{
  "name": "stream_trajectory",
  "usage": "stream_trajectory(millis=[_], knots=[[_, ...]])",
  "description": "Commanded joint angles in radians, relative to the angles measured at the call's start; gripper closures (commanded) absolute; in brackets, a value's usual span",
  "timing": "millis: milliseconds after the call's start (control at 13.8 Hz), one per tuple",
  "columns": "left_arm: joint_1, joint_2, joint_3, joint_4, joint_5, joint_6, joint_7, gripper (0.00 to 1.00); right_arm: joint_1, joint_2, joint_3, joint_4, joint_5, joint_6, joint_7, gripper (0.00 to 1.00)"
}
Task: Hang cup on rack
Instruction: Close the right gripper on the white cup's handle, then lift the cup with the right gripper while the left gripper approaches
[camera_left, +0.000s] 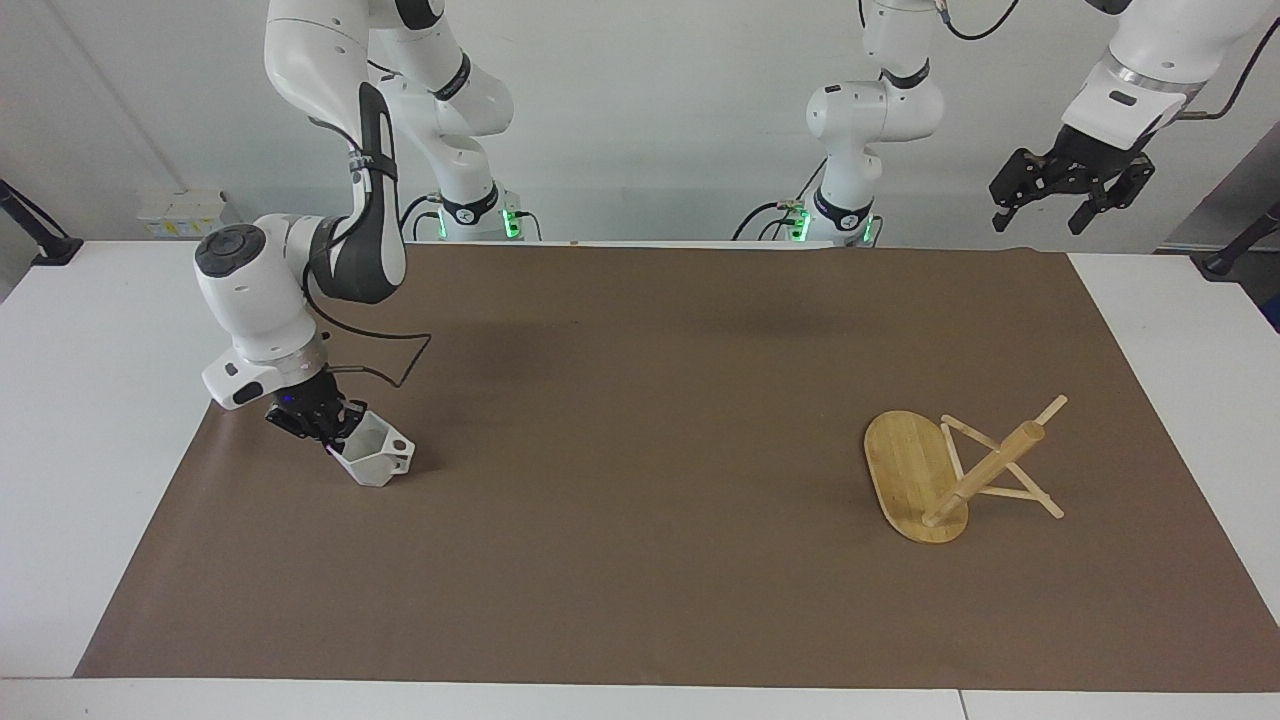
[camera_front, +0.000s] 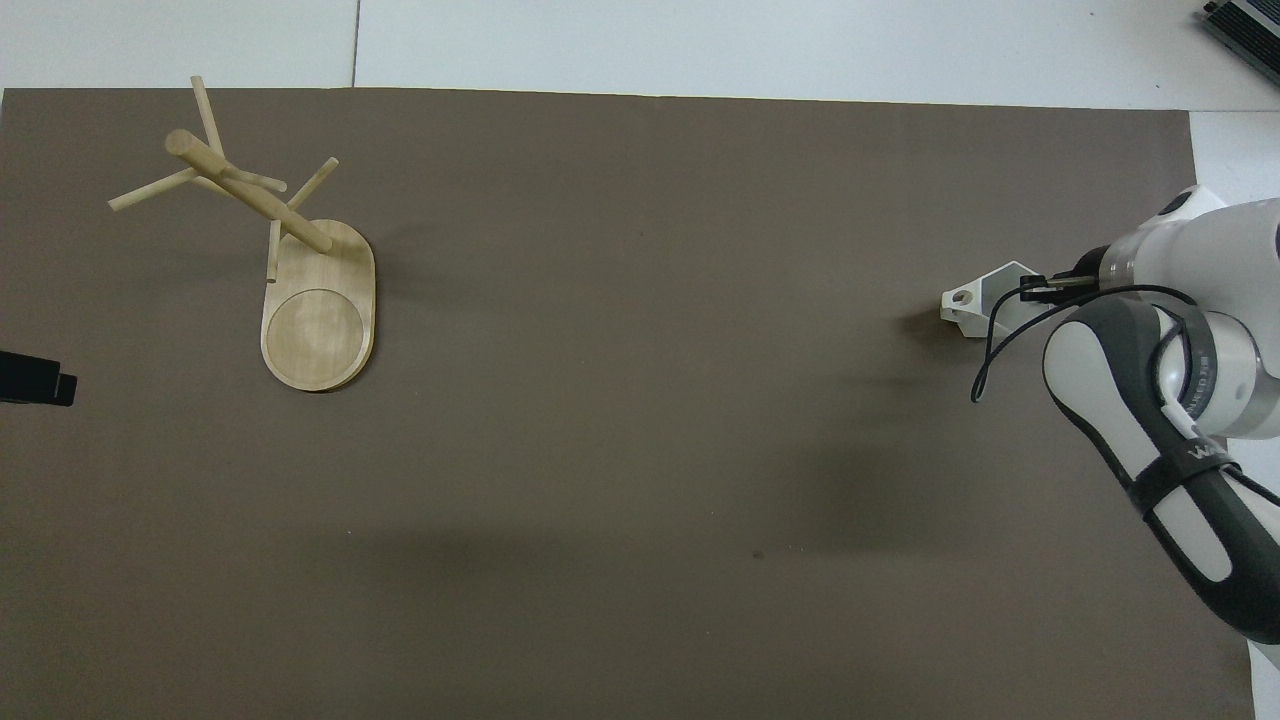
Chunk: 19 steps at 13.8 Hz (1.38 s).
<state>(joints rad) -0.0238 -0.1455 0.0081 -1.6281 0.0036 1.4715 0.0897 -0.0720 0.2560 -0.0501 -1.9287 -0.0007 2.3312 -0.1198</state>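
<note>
The white faceted cup (camera_left: 375, 460) is tilted low over the brown mat at the right arm's end of the table, handle toward the table's middle. My right gripper (camera_left: 328, 427) is shut on the cup's rim wall; both also show in the overhead view, the cup (camera_front: 985, 298) and the gripper (camera_front: 1042, 288). The bamboo rack (camera_left: 985, 468) stands on its oval base (camera_left: 903, 460) at the left arm's end, seen from above with post and pegs (camera_front: 245, 195). My left gripper (camera_left: 1066, 197) is open, empty and raised high over that end, waiting.
The brown mat (camera_left: 640, 450) covers most of the white table (camera_left: 90, 400). Nothing lies on the mat between cup and rack. A black cable (camera_left: 395, 365) loops from the right wrist just over the mat beside the cup.
</note>
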Motion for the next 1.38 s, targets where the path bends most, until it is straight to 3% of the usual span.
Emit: stream_trajectory(millis=[0, 218, 435, 871, 1088, 1306], knots=[[-0.011, -0.017, 0.01, -0.012, -0.013, -0.005, 0.004, 0.0, -0.008, -0.009, 0.013, 0.077, -0.005, -0.132, -0.012, 1.0], [-0.011, -0.019, 0.01, -0.012, -0.013, -0.01, -0.002, 0.0, -0.006, -0.014, 0.032, 0.219, 0.092, -0.341, -0.008, 1.0], [-0.011, -0.017, 0.01, -0.012, -0.013, -0.01, -0.004, 0.0, -0.006, -0.061, 0.047, 0.263, 0.255, -0.455, -0.001, 1.0], [0.001, -0.028, 0.021, -0.001, -0.013, -0.005, -0.002, 0.0, -0.002, -0.141, 0.156, 0.267, 0.534, -0.455, 0.107, 1.0], [0.001, -0.055, 0.021, -0.01, -0.013, -0.005, 0.004, 0.0, -0.002, -0.155, 0.254, 0.309, 0.554, -0.466, 0.153, 1.0], [-0.013, -0.065, 0.012, -0.053, -0.02, 0.078, 0.016, 0.0, -0.002, -0.164, 0.326, 0.321, 0.614, -0.471, 0.173, 1.0]])
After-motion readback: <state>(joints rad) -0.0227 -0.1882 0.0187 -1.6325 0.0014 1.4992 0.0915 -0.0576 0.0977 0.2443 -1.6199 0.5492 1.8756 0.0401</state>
